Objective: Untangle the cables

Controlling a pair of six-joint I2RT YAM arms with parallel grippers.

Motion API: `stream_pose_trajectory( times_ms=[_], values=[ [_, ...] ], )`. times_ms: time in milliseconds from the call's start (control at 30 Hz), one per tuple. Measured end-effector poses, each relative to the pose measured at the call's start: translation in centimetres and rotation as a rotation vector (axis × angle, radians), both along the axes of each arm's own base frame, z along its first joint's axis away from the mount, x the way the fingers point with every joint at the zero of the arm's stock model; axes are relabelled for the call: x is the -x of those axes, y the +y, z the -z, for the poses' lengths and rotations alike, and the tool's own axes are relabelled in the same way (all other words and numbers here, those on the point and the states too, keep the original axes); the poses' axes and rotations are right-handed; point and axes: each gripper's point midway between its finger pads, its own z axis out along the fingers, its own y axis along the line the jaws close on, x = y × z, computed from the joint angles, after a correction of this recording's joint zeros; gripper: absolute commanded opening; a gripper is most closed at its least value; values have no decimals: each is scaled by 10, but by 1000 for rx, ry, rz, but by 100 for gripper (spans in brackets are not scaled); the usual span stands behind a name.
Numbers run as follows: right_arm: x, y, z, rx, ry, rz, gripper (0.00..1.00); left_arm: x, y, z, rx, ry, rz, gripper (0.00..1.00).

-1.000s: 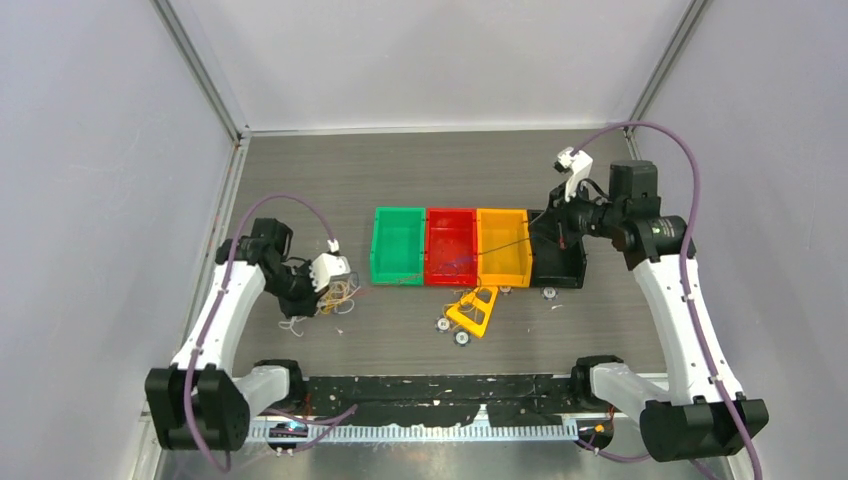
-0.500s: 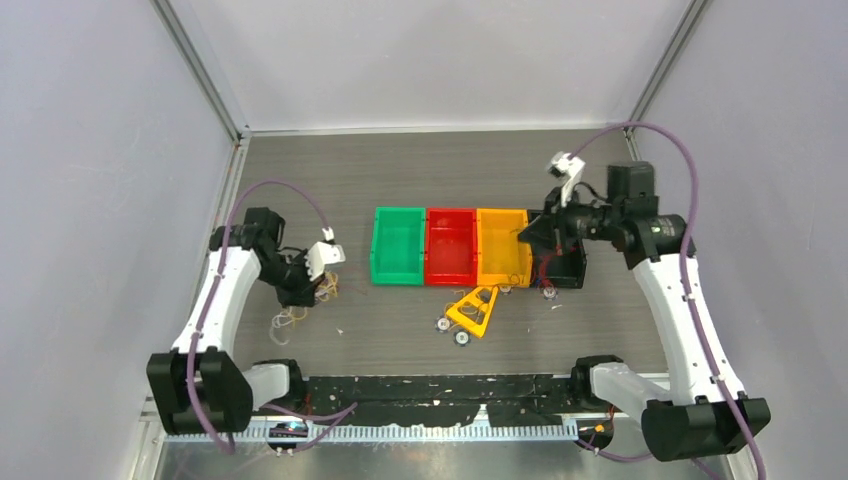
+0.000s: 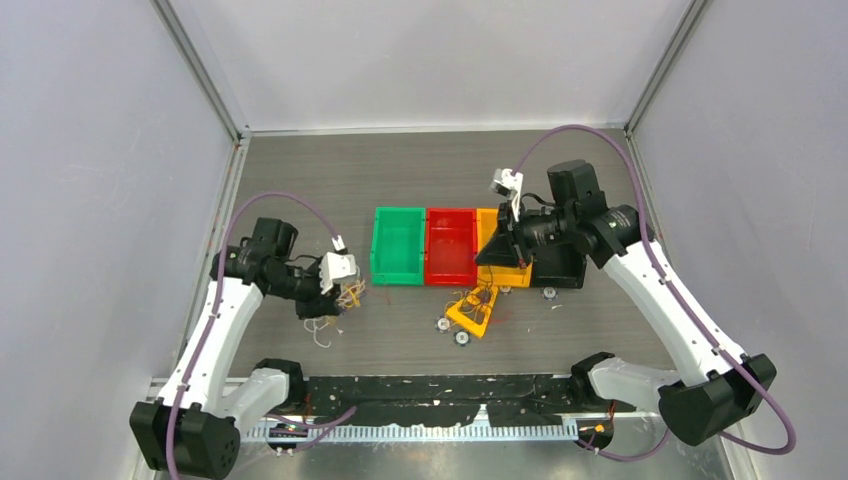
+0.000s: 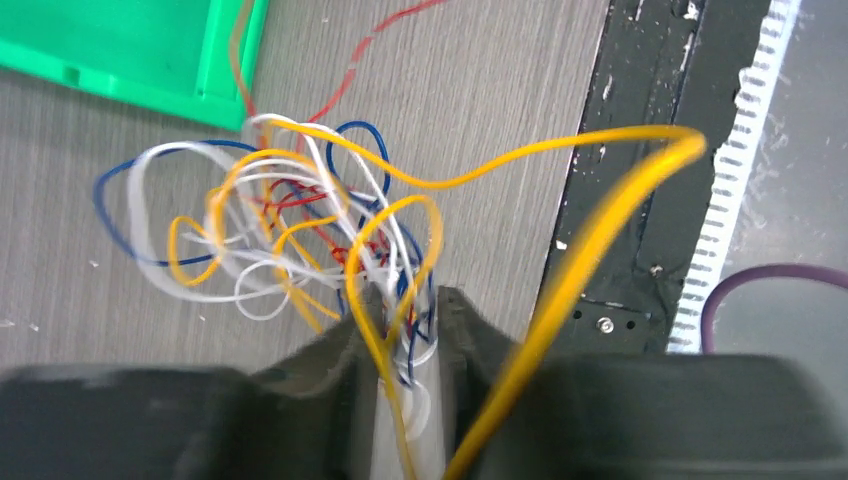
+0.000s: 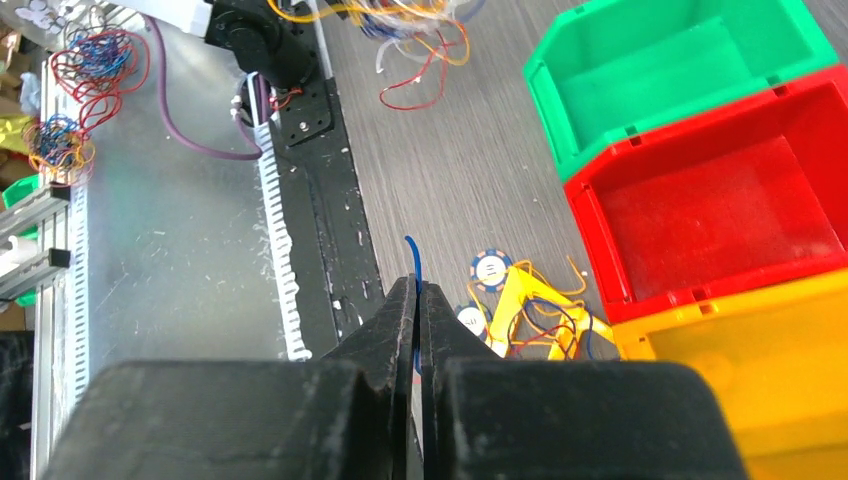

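Grey wood-grain table: two arms work at drawing one wire out of a knot.

The left gripper has its jaws slightly open around a tangle of thin yellow, white, red and blue cables, which lies on the table at nine o'clock of the green plastic bin. The right gripper, over the orange plastic bin, has its jaws pressed together on a single blue strand. To do this well, the left should probably anchor the bundle low while the right pulls slowly toward three o'clock, easing off if any loop cinches. The tangle looks springy: hair-thin overlapping loops, one yellow loop bowing wide and blurred.
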Motion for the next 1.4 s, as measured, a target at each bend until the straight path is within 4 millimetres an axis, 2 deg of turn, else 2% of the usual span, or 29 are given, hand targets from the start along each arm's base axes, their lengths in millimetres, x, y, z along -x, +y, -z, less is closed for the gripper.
stream_pose_trajectory(
  times_ms=[67,100,133,167,200,367,467,567,667,933,1167,1300,1400],
  values=[
    [0,6,-2,-12,-6,-21,5,-1,0,4,-12,-4,-13,49],
    [2,11,-2,-17,-6,-38,5,-4,1,6,-17,2,-28,63],
    [2,15,-2,-20,-3,-47,5,-6,0,6,-16,4,-36,83],
    [1,17,-1,-22,0,-51,5,-7,-2,4,-1,10,-43,97],
    [0,20,-1,-26,2,-55,5,-7,-5,0,17,7,-41,99],
    [-7,36,-10,-63,10,-68,5,-11,-38,-53,237,-77,-63,99],
    [-7,50,-31,-114,-3,-104,6,-7,-60,-73,346,-165,-26,95],
    [-1,61,-49,-165,-2,-140,5,5,-82,-73,400,-203,47,91],
    [5,66,-60,-201,17,-161,5,14,-108,-64,419,-227,122,90],
    [4,71,-62,-220,69,-166,6,17,-161,-53,414,-280,200,80],
    [3,72,-60,-219,88,-164,5,11,-187,-52,423,-323,190,81],
    [3,73,-62,-225,86,-162,5,15,-199,-59,445,-360,205,78],
    [3,74,-63,-228,89,-161,5,10,-205,-61,451,-395,191,75]
  ],
)
